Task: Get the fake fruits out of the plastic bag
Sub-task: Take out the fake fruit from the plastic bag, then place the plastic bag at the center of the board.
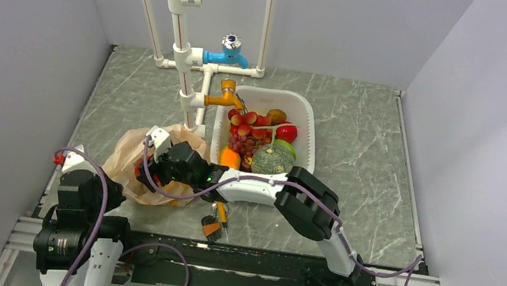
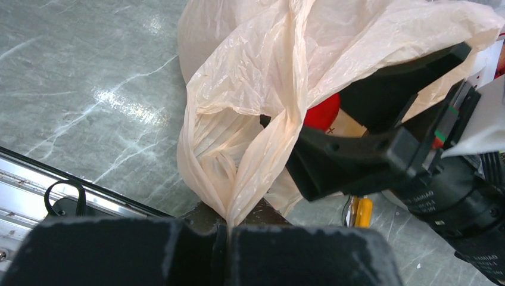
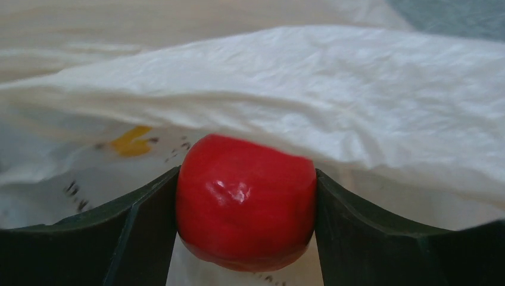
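Grey marble table (image 1: 360,129), near-left corner | left gripper (image 2: 228,229) clenched on plastic bag (image 2: 262,89) edge, apparently tenting it open | right gripper (image 3: 245,179) inside, clamped around red round fruit (image 3: 244,208), seemingly for pull-out

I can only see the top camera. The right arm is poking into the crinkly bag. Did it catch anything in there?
Observer: Yes. The right wrist view shows the right end effector with the large red round fruit squeezed between its two fingers.
Operator: Is the fruit out of the bag?
Observer: Not yet. In that view the plastic bag drapes right over the top of the fruit.
Operator: What is the left arm doing? Its tip is hidden for me.
Observer: The left wrist view shows the left end effector shut on a twisted bit of the bag's edge.
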Robot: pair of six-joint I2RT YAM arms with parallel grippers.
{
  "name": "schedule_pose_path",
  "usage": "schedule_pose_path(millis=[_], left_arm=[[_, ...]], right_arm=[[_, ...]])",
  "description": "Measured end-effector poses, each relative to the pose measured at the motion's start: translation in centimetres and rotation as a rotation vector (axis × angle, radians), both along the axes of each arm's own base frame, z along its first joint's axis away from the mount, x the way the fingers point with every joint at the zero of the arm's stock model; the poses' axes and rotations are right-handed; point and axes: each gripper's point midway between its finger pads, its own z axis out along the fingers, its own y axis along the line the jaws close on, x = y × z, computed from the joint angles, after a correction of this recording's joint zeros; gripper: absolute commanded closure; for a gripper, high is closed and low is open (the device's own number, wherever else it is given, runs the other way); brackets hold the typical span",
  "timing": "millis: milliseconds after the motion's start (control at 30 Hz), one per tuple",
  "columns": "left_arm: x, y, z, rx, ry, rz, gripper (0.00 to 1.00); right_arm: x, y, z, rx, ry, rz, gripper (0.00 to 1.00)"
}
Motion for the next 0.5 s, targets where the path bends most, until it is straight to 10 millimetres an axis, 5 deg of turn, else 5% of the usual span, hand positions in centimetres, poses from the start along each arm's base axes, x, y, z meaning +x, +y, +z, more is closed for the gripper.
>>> schedule_pose_path(millis=[267, 500], left_arm=[[0.0, 0.0, 0.0, 0.0, 0.0, 0.0, 1.0], [0.0, 0.0, 0.0, 0.0, 0.0, 0.0, 1.0]], right_arm=[[-3.8, -2.3, 0.6, -0.013, 0.106, 0.136, 0.95], [-4.3, -6.1, 7.5, 0.078, 0.048, 0.099, 1.0]])
